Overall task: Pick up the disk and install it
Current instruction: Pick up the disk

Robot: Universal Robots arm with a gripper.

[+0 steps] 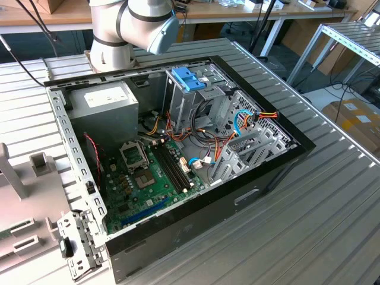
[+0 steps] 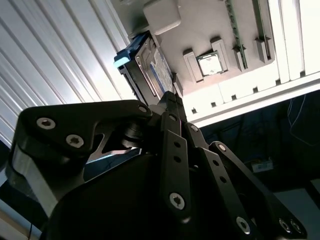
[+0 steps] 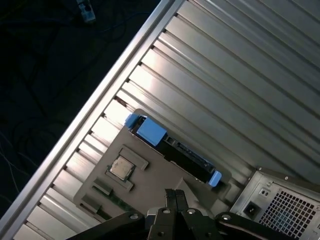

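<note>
One tip: black gripper (image 3: 175,193) pinched closed, empty; open wide, centre over edge-up silver-metal disk with blue plastic tabs (image 3: 176,150).

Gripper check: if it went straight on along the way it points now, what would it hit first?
Probably the disk, which stands on edge in the beige holder, directly ahead of the gripper in both wrist views. How wide the gap between them is cannot be told.

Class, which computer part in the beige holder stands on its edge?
The silver metal hard disk with blue plastic rails; the small square chip lies flat.
</note>
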